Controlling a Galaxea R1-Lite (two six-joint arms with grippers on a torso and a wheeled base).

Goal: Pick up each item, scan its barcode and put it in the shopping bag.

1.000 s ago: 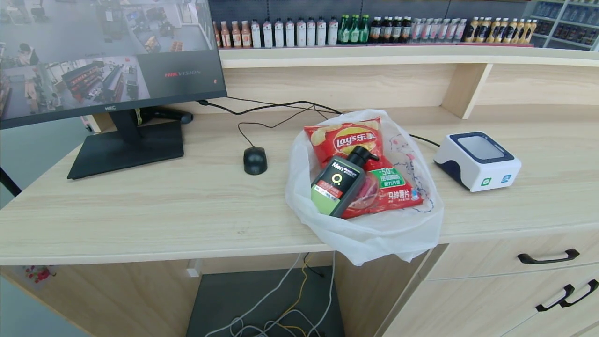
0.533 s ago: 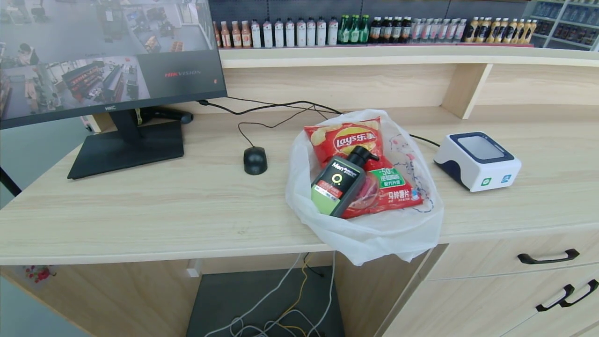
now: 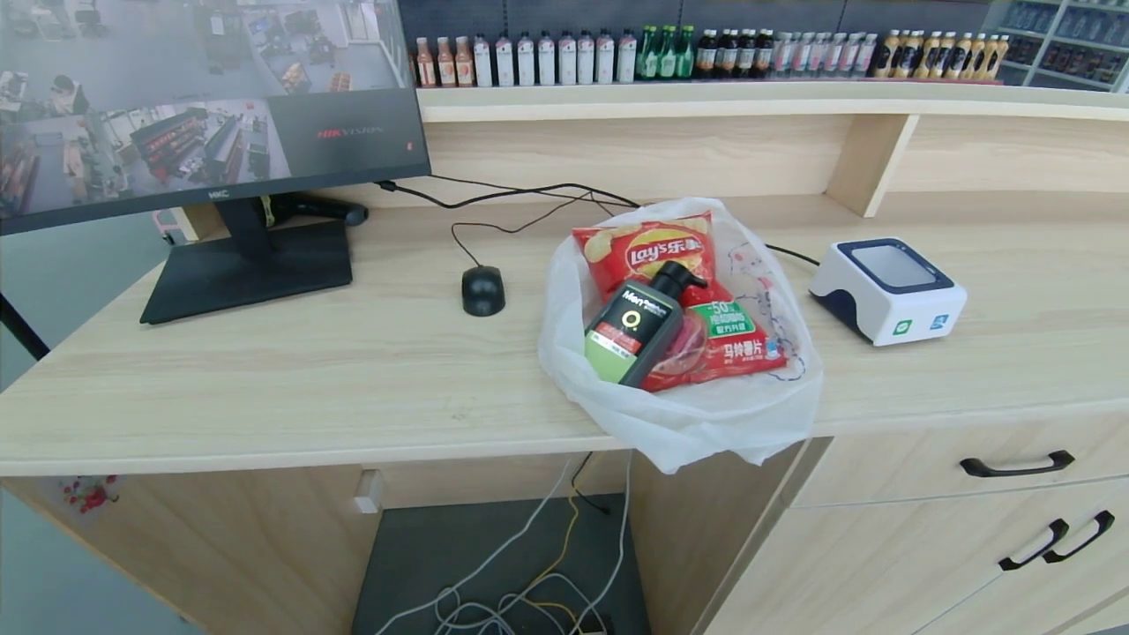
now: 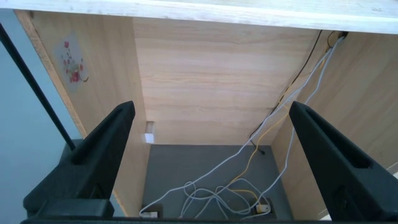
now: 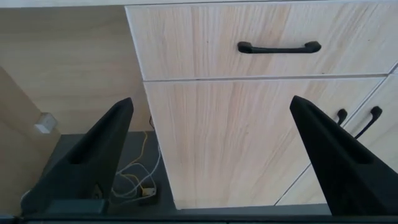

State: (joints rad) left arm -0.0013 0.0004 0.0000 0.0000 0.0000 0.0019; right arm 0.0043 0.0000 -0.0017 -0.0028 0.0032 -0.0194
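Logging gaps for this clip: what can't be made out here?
Barcodes on the pump bottle and chips bag: head view, none faces the camera.
Chips bag's middle: head view, covered by the pump bottle.
Anything beneath them in the shopping bag: head view, hidden by both.
Monitor: head view, cut off at top and left.

left black two-finger tool [image 4: 211, 106]: hangs low, aimed forward | its tapered fingers [image 4: 99, 155]: spread wide, tips well apart | right black two-finger tool [image 5: 211, 100]: hangs low, aimed forward | its tapered fingers [image 5: 336, 155]: spread wide, tips well apart
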